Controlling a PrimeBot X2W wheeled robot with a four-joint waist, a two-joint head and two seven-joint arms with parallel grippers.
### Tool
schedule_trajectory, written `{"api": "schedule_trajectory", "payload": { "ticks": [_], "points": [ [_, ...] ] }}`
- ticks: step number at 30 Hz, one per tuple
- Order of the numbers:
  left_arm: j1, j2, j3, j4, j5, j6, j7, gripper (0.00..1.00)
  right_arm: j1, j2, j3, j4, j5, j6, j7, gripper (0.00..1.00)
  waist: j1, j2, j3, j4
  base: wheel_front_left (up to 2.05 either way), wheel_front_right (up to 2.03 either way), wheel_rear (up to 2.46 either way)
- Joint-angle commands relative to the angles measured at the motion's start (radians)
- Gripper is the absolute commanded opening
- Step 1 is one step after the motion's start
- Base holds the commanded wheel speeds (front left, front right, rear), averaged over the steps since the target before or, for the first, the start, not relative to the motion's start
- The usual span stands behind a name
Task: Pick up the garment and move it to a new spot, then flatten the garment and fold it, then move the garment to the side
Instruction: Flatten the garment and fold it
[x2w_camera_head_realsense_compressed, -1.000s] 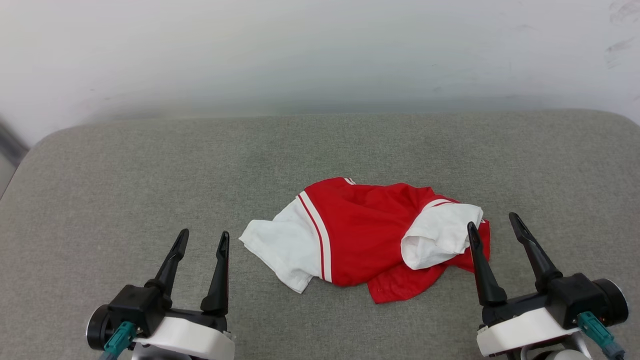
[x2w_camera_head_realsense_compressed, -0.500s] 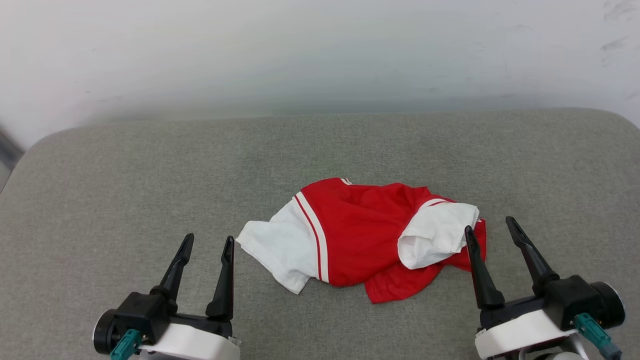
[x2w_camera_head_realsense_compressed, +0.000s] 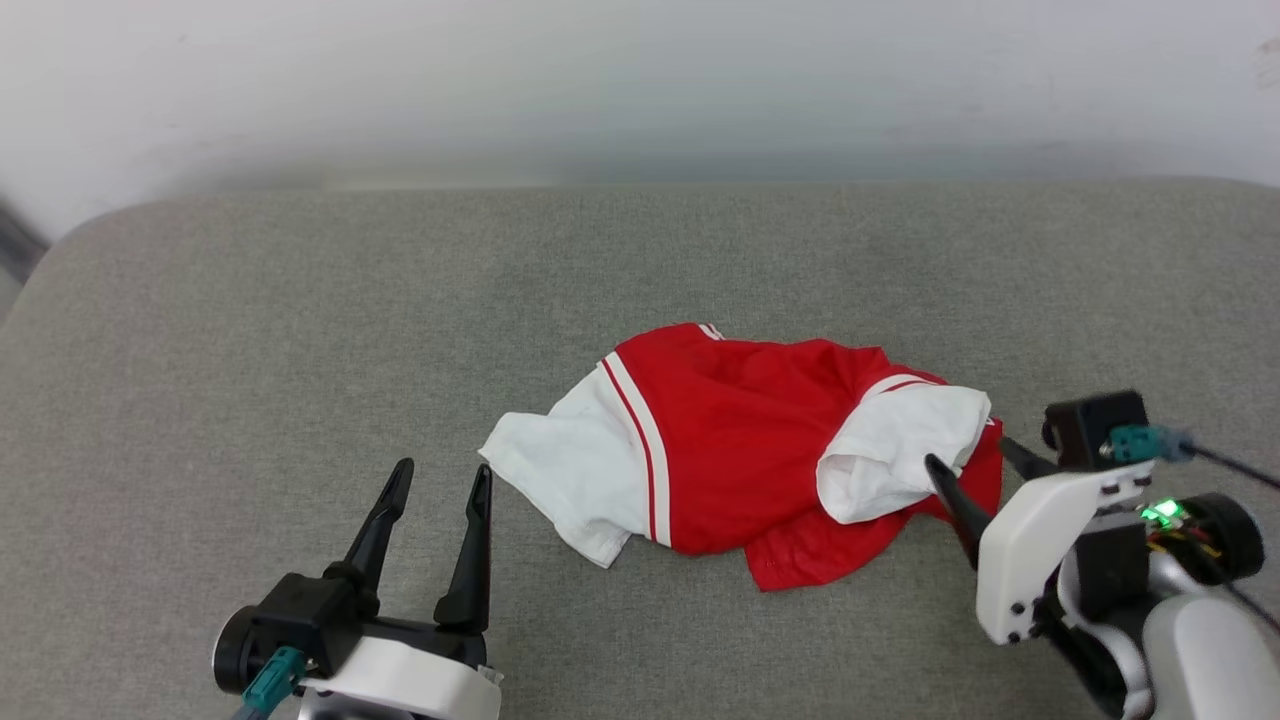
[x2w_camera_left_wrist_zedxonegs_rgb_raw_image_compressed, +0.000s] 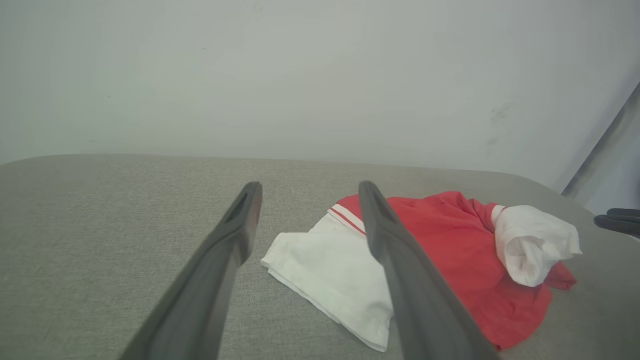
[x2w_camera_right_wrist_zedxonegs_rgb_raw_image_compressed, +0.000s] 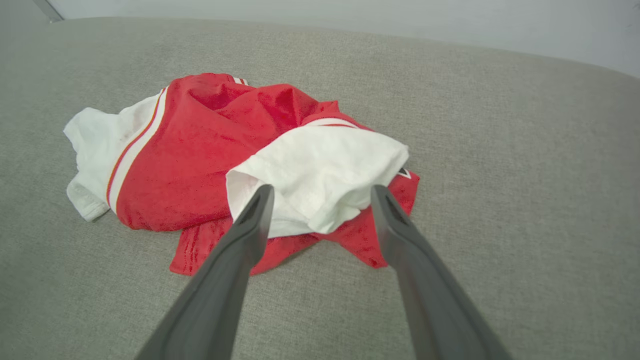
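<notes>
Just toward 5 o'clock from the middle of the grey cushion (x2w_camera_head_realsense_compressed: 300, 330), the garment (x2w_camera_head_realsense_compressed: 740, 460) is being seen bunched in a heap, red body up. A flat white sleeve (x2w_camera_head_realsense_compressed: 560, 485) is being shown at its 9 o'clock end, a rolled white sleeve (x2w_camera_head_realsense_compressed: 900, 460) bulging as a loose tube at its 3 o'clock end. Left gripper (x2w_camera_head_realsense_compressed: 443, 468) is being held at 7 o'clock of the heap, fingers wide apart, nothing being gripped, tips near the flat white sleeve but clear of it. Right gripper (x2w_camera_right_wrist_zedxonegs_rgb_raw_image_compressed: 322, 190) is being held at 4 o'clock of the heap, angled toward 10 o'clock, fingers spread fully, nothing being clamped. From the right wrist, the rolled white sleeve is being framed between its two tips; contact cannot be told. Pale wall (x2w_camera_head_realsense_compressed: 600, 80) is being seen at 12 o'clock behind the cushion
</notes>
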Motion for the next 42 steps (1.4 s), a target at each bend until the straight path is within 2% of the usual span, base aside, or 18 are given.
{"api": "schedule_trajectory", "payload": {
  "ticks": [1,3,5,9,14,20,21,23,28,32,38,42],
  "points": [
    [-0.018,-0.004,0.002,0.000,0.006,-0.002,-0.003,1.00,-0.026,-0.022,-0.004,-0.008,0.010,-0.001,0.028,1.00,0.0000,0.0000,0.018,0.011,0.00,0.00,0.00],
    [-0.031,-0.009,-0.004,0.000,0.012,-0.006,-0.003,1.00,-0.054,-0.033,-0.006,-0.008,0.043,-0.001,0.166,1.00,0.0000,0.0000,0.038,0.022,0.00,0.00,0.00],
    [-0.038,-0.010,-0.007,0.004,0.017,-0.010,-0.003,1.00,-0.092,-0.083,0.004,-0.014,0.039,-0.001,0.278,1.00,0.0000,0.0000,0.058,0.036,0.00,0.00,0.00],
    [-0.063,-0.015,-0.011,0.009,0.018,-0.013,-0.003,1.00,-0.142,-0.087,-0.012,-0.005,0.080,-0.001,0.420,1.00,0.0000,0.0000,0.091,0.063,0.00,0.00,0.00],
    [-0.084,-0.021,-0.018,0.020,0.017,-0.016,-0.003,1.00,-0.173,-0.096,-0.021,0.021,0.070,-0.001,0.469,1.00,0.0000,0.0000,0.117,0.097,0.00,0.00,0.00],
    [-0.094,-0.025,-0.014,0.023,0.023,-0.017,-0.003,1.00,-0.187,-0.084,-0.032,0.052,0.052,-0.001,0.439,1.00,0.0000,0.0000,0.132,0.116,0.00,0.00,0.00],
    [-0.095,-0.026,-0.014,0.023,0.024,-0.018,-0.003,1.00,-0.185,-0.085,-0.032,0.058,0.048,-0.001,0.434,0.78,0.0000,0.0000,0.134,0.117,0.00,0.00,0.00],
    [-0.094,-0.027,-0.014,0.025,0.025,-0.018,-0.003,1.00,-0.188,-0.083,-0.030,0.064,0.039,-0.001,0.424,0.00,0.0000,0.0000,0.135,0.117,0.00,0.00,0.00],
    [-0.069,-0.027,-0.006,0.040,0.025,-0.019,-0.003,1.00,-0.144,-0.074,-0.018,0.048,0.050,-0.001,0.385,0.00,0.0000,0.0000,0.092,0.087,0.00,0.00,0.00],
    [-0.053,-0.027,0.001,0.047,0.022,-0.018,-0.003,1.00,-0.074,-0.083,-0.023,-0.010,0.084,-0.001,0.389,0.00,0.0000,0.0000,0.054,0.056,0.00,0.00,0.00],
    [-0.036,-0.028,0.010,0.038,0.021,-0.018,-0.003,1.00,0.076,-0.189,-0.040,-0.134,0.133,-0.001,0.452,0.00,0.0000,0.0000,0.026,0.014,0.00,0.00,0.00],
    [-0.039,-0.028,0.017,0.029,0.022,-0.018,-0.003,1.00,0.151,-0.270,-0.080,-0.160,0.167,-0.001,0.488,0.00,0.0000,0.0000,0.026,-0.004,0.00,0.00,0.00]
  ]
}}
